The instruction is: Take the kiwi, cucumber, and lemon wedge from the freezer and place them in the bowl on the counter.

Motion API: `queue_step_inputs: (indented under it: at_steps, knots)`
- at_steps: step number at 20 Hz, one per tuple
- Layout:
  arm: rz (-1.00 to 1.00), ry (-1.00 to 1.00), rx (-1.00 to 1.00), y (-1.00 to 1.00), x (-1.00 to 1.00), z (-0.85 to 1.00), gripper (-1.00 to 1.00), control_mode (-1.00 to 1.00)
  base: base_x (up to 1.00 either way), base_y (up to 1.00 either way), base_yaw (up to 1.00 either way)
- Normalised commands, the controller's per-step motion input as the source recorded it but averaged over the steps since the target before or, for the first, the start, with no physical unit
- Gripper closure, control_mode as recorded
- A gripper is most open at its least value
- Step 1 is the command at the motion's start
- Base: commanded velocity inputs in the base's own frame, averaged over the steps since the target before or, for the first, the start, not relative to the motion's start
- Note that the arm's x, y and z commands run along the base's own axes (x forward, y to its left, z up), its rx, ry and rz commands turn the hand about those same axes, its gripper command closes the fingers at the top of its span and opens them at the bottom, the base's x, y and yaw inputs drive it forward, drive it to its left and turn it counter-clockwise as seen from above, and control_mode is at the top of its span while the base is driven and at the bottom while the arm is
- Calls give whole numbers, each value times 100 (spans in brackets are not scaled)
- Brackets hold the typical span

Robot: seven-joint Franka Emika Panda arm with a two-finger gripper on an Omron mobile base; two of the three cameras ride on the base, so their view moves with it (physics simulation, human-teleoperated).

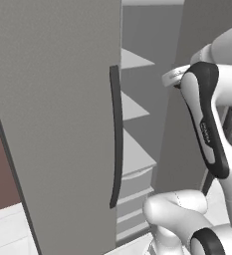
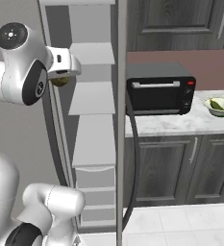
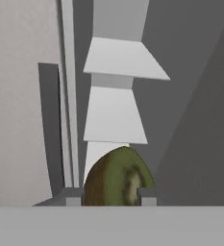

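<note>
My gripper is shut on the kiwi, a brown-skinned fruit with a green cut face held between the two finger tips. From the right base camera the kiwi hangs under the hand, in front of the open freezer's upper shelves. The freezer door with its long dark handle stands swung open. The pale bowl sits at the far right of the marble counter, and a greenish-yellow piece lies in it; I cannot tell what it is. The shelves I see are bare.
A black toaster oven stands on the counter between the freezer and the bowl. The open door's edge rises between the freezer's inside and the counter. Dark wood-grain cabinets run under the counter. Pale drawers fill the freezer's lower part.
</note>
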Motion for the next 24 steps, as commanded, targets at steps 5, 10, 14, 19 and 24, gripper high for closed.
queue_step_inputs:
  at_steps: [5, 10, 14, 19, 24]
  knots:
    - [0, 0, 0, 0, 0, 0, 100, 100, -72, 0, 0]
    - [0, 0, 0, 0, 0, 0, 100, 100, -49, -9, 1]
    - [0, 0, 0, 0, 0, 0, 100, 100, -34, -52, 7]
    - [0, 0, 0, 0, 0, 0, 100, 100, -43, -77, 10]
    - [0, 0, 0, 0, 0, 0, 100, 100, -51, -81, 12]
